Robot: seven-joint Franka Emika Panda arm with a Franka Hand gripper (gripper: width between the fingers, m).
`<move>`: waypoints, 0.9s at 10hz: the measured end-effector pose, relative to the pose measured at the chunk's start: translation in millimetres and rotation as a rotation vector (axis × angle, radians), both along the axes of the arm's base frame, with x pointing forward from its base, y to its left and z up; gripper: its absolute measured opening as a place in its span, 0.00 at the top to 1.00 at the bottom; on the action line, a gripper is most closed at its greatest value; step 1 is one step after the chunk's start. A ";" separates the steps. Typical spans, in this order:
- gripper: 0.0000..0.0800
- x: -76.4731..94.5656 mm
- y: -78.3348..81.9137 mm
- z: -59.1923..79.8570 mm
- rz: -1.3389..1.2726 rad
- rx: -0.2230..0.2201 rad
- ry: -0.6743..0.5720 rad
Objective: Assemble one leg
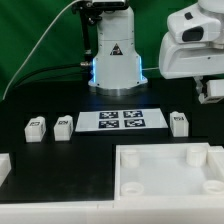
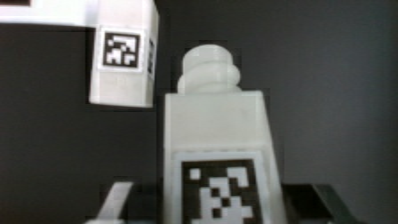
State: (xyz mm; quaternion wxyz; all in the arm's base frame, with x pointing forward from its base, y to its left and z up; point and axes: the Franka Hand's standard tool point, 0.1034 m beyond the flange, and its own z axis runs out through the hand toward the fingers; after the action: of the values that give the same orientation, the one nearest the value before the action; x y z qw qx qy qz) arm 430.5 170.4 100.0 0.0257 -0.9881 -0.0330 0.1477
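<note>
In the wrist view, my gripper [image 2: 221, 205] is shut on a leg [image 2: 219, 130], a chunky white block with a rounded peg end and a black-and-white tag. Its dark fingers [image 2: 121, 200] press both sides of the leg. In the exterior view, the gripper [image 1: 211, 95] hangs above the table at the right, with the leg [image 1: 213, 88] partly hidden in it. Three more legs lie on the black table: two on the left [image 1: 36, 127] [image 1: 63, 126] and one on the right [image 1: 179, 123]. One of them also shows in the wrist view [image 2: 121, 60], beyond the held leg.
The large white tray [image 1: 170, 170] with round corner sockets fills the front right. The marker board [image 1: 122, 121] lies in the middle, in front of the robot base [image 1: 117, 65]. A white part [image 1: 4, 166] sits at the exterior view's left edge.
</note>
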 end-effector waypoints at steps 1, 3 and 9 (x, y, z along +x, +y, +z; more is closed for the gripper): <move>0.64 12.7 -7.9 4.2 0.028 0.017 -0.018; 0.64 64.9 -18.3 36.2 0.034 0.043 -0.203; 0.64 108.8 -36.1 65.2 0.008 0.102 -0.761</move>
State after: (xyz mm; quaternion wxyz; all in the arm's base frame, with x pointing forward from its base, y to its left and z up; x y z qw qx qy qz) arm 539.3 134.3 165.2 0.0600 -0.9697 -0.0512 -0.2312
